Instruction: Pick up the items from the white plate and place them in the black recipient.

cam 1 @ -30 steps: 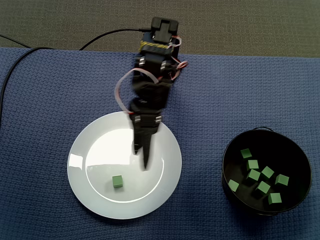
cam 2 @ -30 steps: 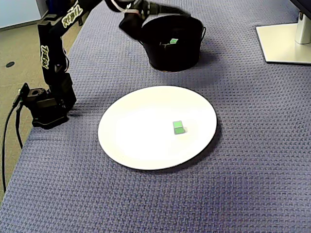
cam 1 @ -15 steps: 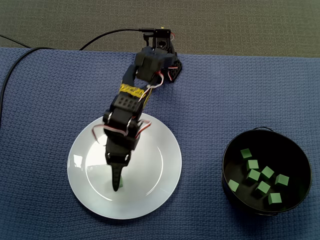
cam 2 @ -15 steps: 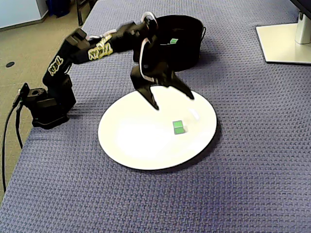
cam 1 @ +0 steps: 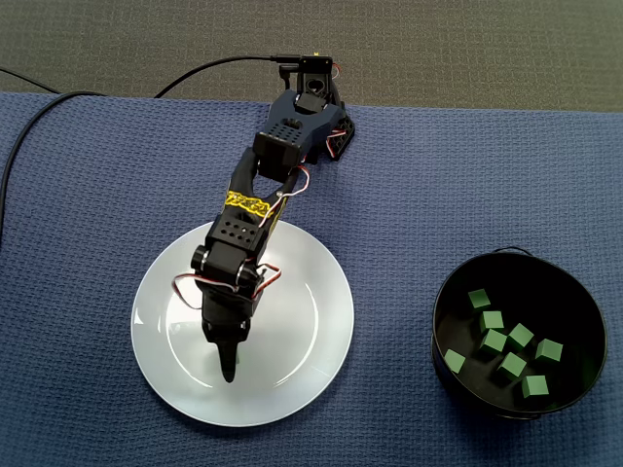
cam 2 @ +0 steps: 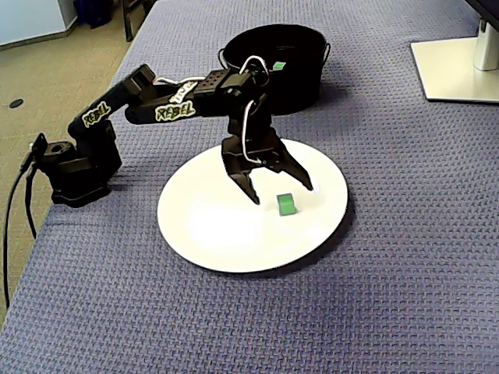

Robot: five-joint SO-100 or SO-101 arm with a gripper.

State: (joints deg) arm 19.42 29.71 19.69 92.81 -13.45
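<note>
A white plate (cam 1: 292, 321) lies on the blue mat, with one small green cube (cam 2: 286, 204) on it. In a fixed view from the side, my gripper (cam 2: 281, 189) is open and hangs low over the plate. Its two fingertips are spread to either side of the cube, just behind it, and I cannot tell whether they touch it. In a fixed view from above, the gripper (cam 1: 229, 370) points down and hides the cube. The black bowl (cam 1: 574, 302) at the right holds several green cubes (cam 1: 513, 365).
The arm's base (cam 2: 74, 171) stands at the mat's left edge in a fixed view. A cable (cam 1: 88, 94) runs off to the left. A white monitor foot (cam 2: 456, 70) sits at the back right. The black bowl (cam 2: 300, 86) stands just behind the plate (cam 2: 210, 226).
The arm swung across the plate toward the green cube and dropped lower. Its open fingers now stand on either side of the cube. The cube has not moved.
</note>
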